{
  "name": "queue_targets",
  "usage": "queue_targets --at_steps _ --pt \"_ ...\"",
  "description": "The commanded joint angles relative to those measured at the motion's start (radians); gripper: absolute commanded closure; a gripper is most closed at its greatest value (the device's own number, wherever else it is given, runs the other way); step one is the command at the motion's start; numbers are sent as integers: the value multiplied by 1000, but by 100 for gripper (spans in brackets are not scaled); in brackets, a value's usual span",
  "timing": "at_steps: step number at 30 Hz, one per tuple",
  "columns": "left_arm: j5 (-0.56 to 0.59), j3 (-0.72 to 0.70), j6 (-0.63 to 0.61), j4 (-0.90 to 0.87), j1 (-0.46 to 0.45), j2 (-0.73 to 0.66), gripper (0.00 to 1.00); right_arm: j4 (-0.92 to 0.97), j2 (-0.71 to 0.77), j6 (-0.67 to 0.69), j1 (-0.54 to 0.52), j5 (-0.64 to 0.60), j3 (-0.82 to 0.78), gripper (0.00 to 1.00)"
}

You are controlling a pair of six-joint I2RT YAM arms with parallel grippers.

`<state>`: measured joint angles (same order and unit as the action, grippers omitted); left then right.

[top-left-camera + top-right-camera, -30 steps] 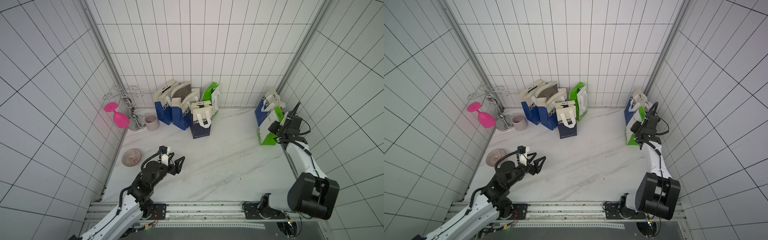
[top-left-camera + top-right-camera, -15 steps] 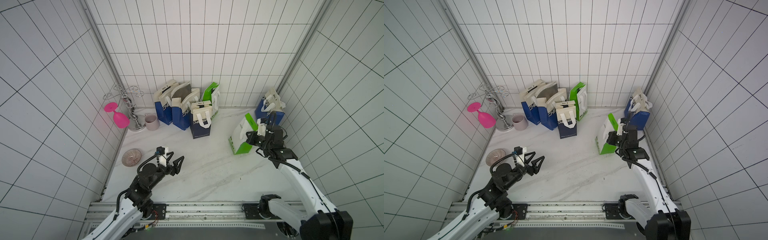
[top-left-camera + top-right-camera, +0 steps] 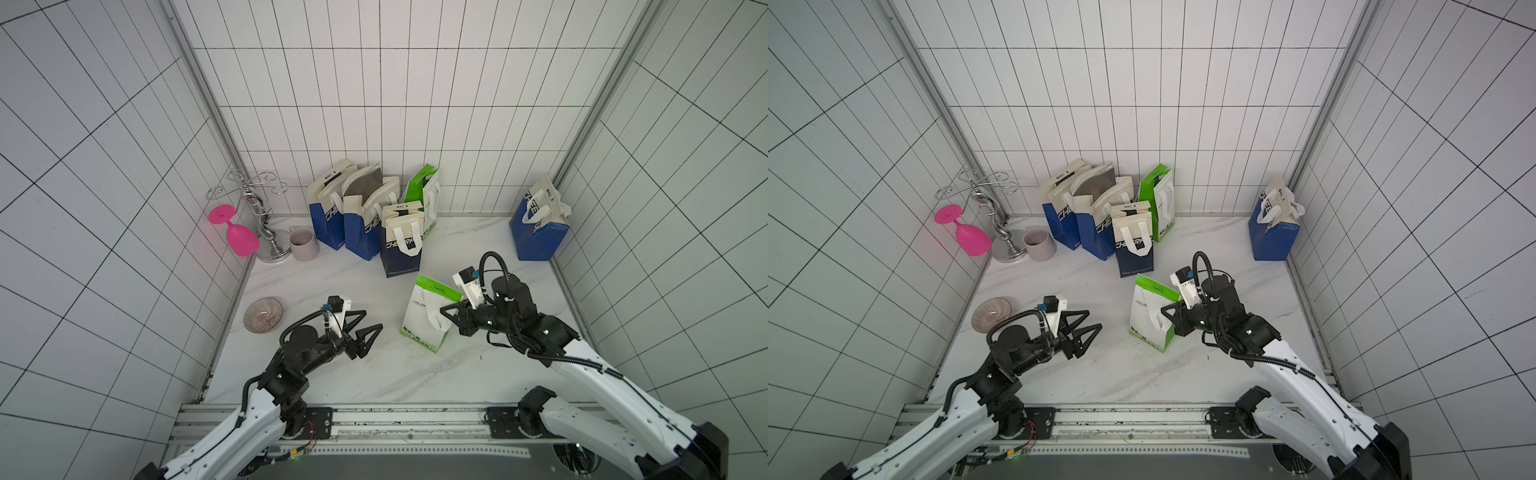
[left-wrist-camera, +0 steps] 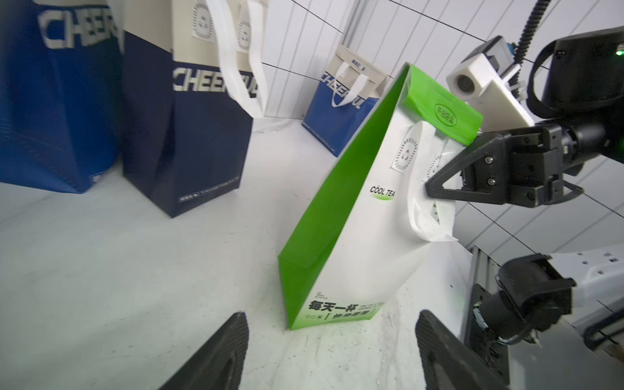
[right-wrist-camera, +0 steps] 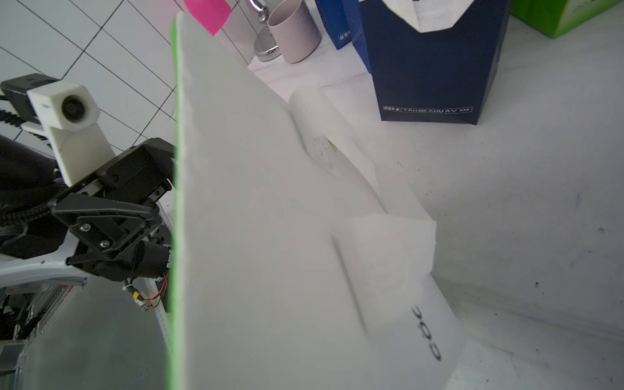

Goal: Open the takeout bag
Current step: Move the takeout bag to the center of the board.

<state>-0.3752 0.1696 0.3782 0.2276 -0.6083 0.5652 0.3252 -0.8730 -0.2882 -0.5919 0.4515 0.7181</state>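
Pinching the takeout bag's handle near mid-table

At 7 o'clock on the table [image 3: 374, 382] the left gripper [image 3: 372, 319] hangs splayed and empty. At its 3 o'clock, the right gripper [image 3: 446, 312] is clenched on the white handle [image 3: 432, 323] of the takeout bag [image 3: 422, 309]. It stands long axis near vertical, folded green top up. Blue bags [image 3: 361, 232] line 12 o'clock.
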Motion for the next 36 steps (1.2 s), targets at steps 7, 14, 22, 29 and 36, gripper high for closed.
queue_targets --at_steps 7,14,22,29,36 --pt "-116 56 -47 275 -121 209 17 41 96 35 -24 53 -82 100" --pt "-93 157 -171 419 -147 489 16 94 126 20 -25 -31 -65 68" --pt "-185 294 -246 426 -146 685 19 176 222 26 -24 -97 -37 61" --pt "-233 323 -269 397 -140 727 35 280 266 35 -25 -90 14 62" --pt "-282 300 -231 466 -145 749 66 376 312 85 -26 -96 77 64"
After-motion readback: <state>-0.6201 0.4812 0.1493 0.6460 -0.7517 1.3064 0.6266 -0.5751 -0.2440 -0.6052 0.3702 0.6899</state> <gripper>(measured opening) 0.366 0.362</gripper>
